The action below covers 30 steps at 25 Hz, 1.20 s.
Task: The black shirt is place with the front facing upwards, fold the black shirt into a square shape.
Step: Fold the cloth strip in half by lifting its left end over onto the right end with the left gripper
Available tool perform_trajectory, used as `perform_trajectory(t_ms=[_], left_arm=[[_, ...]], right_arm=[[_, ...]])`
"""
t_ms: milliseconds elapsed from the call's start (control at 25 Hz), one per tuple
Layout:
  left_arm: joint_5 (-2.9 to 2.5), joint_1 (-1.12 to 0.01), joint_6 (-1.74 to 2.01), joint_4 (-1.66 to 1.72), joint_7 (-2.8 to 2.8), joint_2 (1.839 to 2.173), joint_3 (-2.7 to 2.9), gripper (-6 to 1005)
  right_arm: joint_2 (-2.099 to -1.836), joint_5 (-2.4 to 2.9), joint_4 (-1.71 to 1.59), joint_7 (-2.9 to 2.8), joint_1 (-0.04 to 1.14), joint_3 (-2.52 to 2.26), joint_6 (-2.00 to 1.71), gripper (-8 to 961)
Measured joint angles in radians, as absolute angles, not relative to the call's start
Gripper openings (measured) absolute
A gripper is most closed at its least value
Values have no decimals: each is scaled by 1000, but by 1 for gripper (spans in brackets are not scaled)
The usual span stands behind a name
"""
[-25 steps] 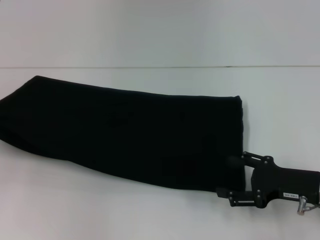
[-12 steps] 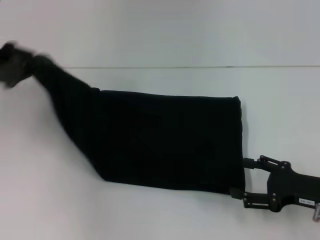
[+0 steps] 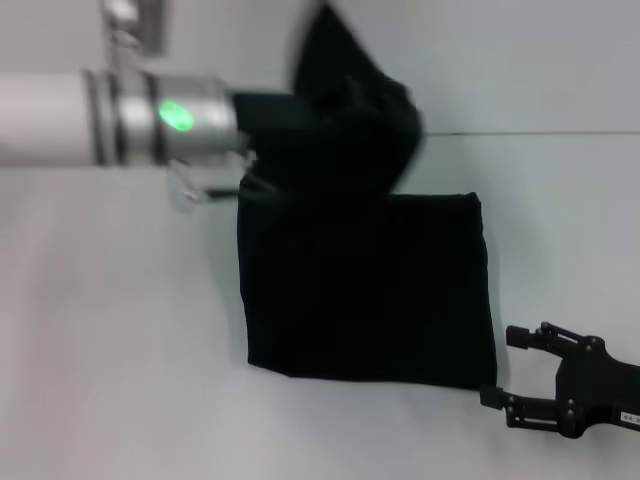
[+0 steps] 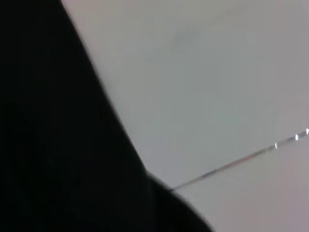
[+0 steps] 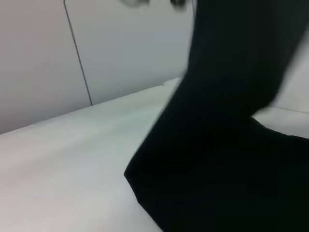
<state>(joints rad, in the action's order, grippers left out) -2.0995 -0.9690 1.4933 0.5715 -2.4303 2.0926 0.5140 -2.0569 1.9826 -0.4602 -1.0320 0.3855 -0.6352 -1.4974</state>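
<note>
Head view, far left: left arm (image 3: 120,115) enters from the left edge, pale tube ending in a silver collar with a green light, held above the counter (image 3: 110,340); left hand (image 3: 262,118) sits just beyond the collar, dark and pressed against raised black cloth; it is clenched on the cloth, its tips being lost in the fabric; the black shirt (image 3: 365,290) lies on the counter as a folded, roughly rectangular block, near edge and right edge fairly straight, left edge running upright beneath the left hand; a bundle of the same cloth rises above the block's far edge, lifted off the counter beside the left hand and reaching up across the seam line (image 3: 530,132) where counter meets the back surface; no lettering or label shows on the visible cloth; far right, right hand (image 3: 508,367) is low at the counter's near right, released, its two black fingers spread and pointing toward the shirt's near right corner, apart from the cloth, nothing between them; left wrist view: black cloth fills one side, pale surface beyond; right wrist view: shirt block on the counter with the lifted cloth hanging above it.
</note>
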Motion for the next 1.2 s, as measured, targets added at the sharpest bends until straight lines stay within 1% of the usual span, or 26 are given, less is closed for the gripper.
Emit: perform_trajectory(t_ms=[80,160,280,360,680,1200], left_arm=[[-2098,-965,1418,539,-2386,2156,562,13],[-2077,-965,1357,459,-2335,2168,587,13],[-1991,-971,1259,237,-2186,2169,598,12],[-1966,-968,1237,160,-2131,2173,599,12],[-1967,-955,1301,175,-2129,2164,610,12],[-1968,-913,1325,188,-2127,2166,619,12]], right_arm=[[-2057,1983,-462,-1032,382,-635,-1501,945],[-2060,1983,-461,-1033,382,-636,-1501,945],[-2068,1983,-458,-1033,383,-634,-1498,945],[-2073,1981,-454,-1034,386,-626,-1491,945],[-2095,1945,-431,-1030,434,-524,-1428,944],[-2098,1815,-290,-964,606,-518,-1115,944]])
